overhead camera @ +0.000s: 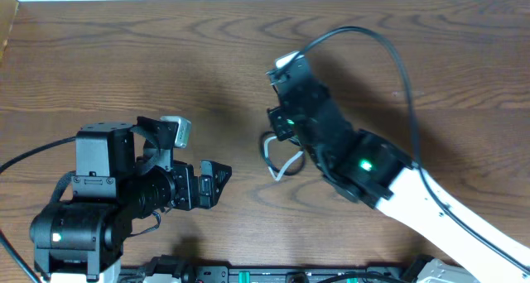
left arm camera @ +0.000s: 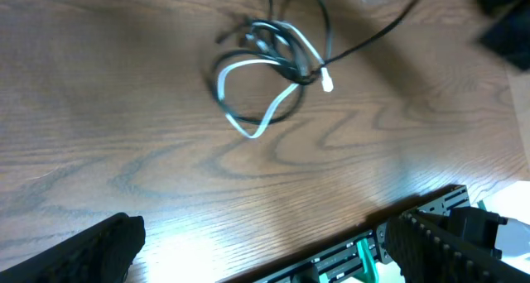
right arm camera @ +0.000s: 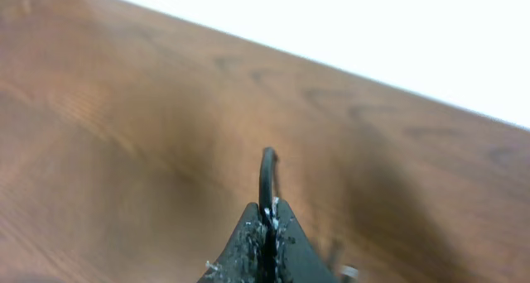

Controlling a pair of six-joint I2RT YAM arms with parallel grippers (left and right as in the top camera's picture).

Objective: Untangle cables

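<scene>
The cables lie in a small tangle on the wooden table: a white loop with a small plug end and thin black strands. In the overhead view the tangle sits just below my right gripper. In the right wrist view my right gripper is shut on a thin black cable that sticks out past the fingertips. My left gripper is open and empty, left of the tangle. Its two fingers frame the bottom of the left wrist view, well short of the cables.
A thick black robot cable arcs over the right arm. A black metal rail with green parts runs along the table's front edge. The table's pale far edge shows beyond the wood.
</scene>
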